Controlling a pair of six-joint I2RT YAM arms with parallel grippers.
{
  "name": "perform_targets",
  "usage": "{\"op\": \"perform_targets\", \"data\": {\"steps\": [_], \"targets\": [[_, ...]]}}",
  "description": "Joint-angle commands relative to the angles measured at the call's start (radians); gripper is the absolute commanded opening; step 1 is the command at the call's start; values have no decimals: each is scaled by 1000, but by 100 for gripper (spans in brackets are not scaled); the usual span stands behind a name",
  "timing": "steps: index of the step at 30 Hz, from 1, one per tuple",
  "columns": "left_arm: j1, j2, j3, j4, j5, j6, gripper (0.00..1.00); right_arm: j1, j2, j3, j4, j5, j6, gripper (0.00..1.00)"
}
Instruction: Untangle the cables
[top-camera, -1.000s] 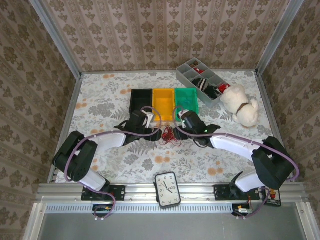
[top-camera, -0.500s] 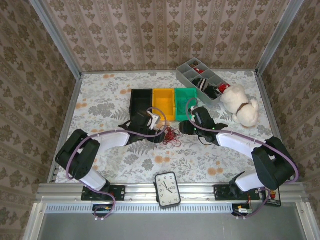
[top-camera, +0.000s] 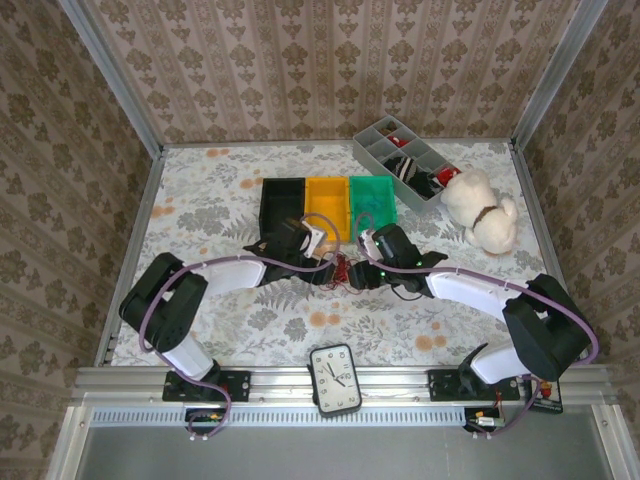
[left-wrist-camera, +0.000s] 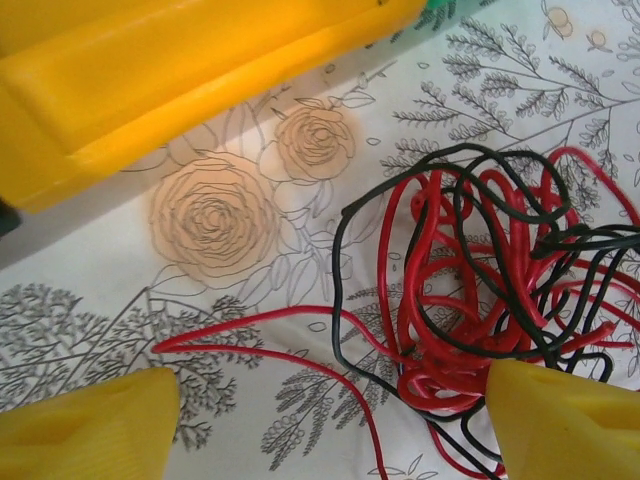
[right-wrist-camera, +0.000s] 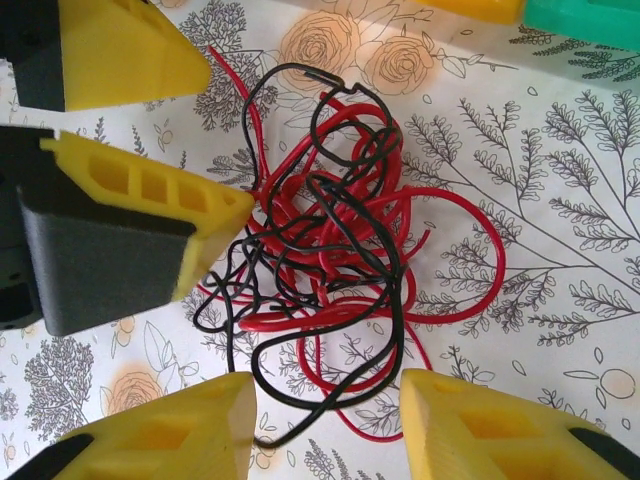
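Looking down in the top external view: shows the cables (top-camera: 343, 268), a small red-and-black tangle, on the floral desk (top-camera: 200, 200) just in front of the yellow bin (top-camera: 327, 205), with a black bin (top-camera: 283, 200) on that bin's left and a green bin (top-camera: 372, 198) on its right. Places the left gripper (top-camera: 325, 262) at the tangle's left side and the right gripper (top-camera: 362, 267) at its right side, the two nearly meeting over it. Includes a grey divided tray (top-camera: 400, 155) and a plush dog (top-camera: 480, 208) at far right, and a clock (top-camera: 335, 378) at the near edge between the arm bases.

Left wrist view: shows the left gripper released, fingers (left-wrist-camera: 90, 425) set wide apart and clamping nothing. Puts the bunch beside the right-hand finger, overlapping its tip, with a single red strand trailing across the gap. Frames the yellow bin's wall along the top.

Right wrist view: shows the right gripper also released, fingers (right-wrist-camera: 500, 430) parted at the bottom edge, the lowest black and red loops lying unpinched in the gap. Sets the tangle mid-frame, flat on the desk, with the left gripper's two fingers at upper left, the nearer tip touching the bunch's left edge.
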Motion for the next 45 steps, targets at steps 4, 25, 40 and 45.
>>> {"op": "perform_targets", "data": {"steps": [4, 25, 40, 45], "targets": [[-15, 24, 45, -35, 6, 50, 80, 0, 33, 27, -3, -13, -18, 38], [-2, 67, 210, -140, 300, 155, 81, -66, 16, -28, 21, 29, -1, 0], [-40, 282, 382, -270, 223, 182, 51, -91, -9, -72, 71, 11, 40, 0], [-56, 324, 400, -300, 187, 179, 28, -132, -26, -88, 75, 5, 70, 4]]}}
